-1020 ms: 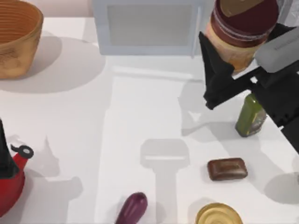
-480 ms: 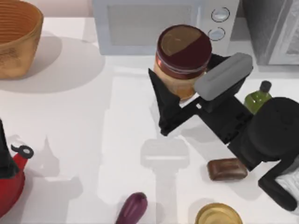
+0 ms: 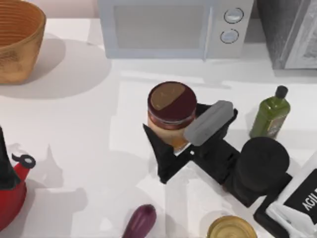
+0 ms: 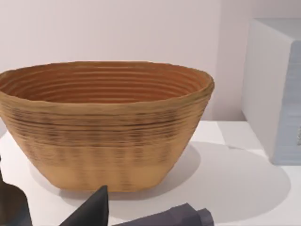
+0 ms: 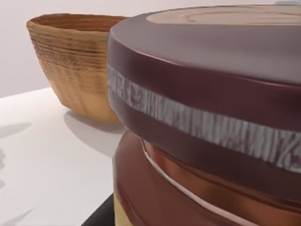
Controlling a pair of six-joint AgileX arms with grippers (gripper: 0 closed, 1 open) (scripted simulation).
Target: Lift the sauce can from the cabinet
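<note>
- Right claw (image 3: 174, 141) clamped on the sauce can (image 3: 171, 115) — upright, mid-tabletop (image 3: 99, 129), well apart from the cabinet (image 3: 290, 32).
- Left claw (image 4: 101, 212) near the basket (image 4: 103, 125) — grip state unclear.

Upright sauce can (image 3: 172, 114) mid-table

Sauce can (image 3: 171, 113): glossy brown lid, smooth maroon band, pale stripe rough-textured in right wrist view (image 5: 197, 122), tan label.
Right gripper (image 3: 176, 139): matt black fingers, smooth grey plastic-looking pad, closed on the can.
Basket (image 3: 17, 37), 10 o'clock: woven, ribbed, matt tan.
Microwave (image 3: 168, 27), 12 o'clock: smooth white casing, pale door panel.
Cabinet (image 3: 290, 29), 1 o'clock: speckled dark grey side, stone-like.
Bottle (image 3: 270, 115), 3 o'clock: glossy green, black cap.
Gold-topped can (image 3: 232, 228), 5 o'clock: shiny, metallic.
Eggplant (image 3: 140, 221), 6 o'clock: smooth purple.
Kettle (image 3: 12, 191), 8 o'clock: glossy red.
Table (image 3: 89, 129): smooth matt white.
</note>
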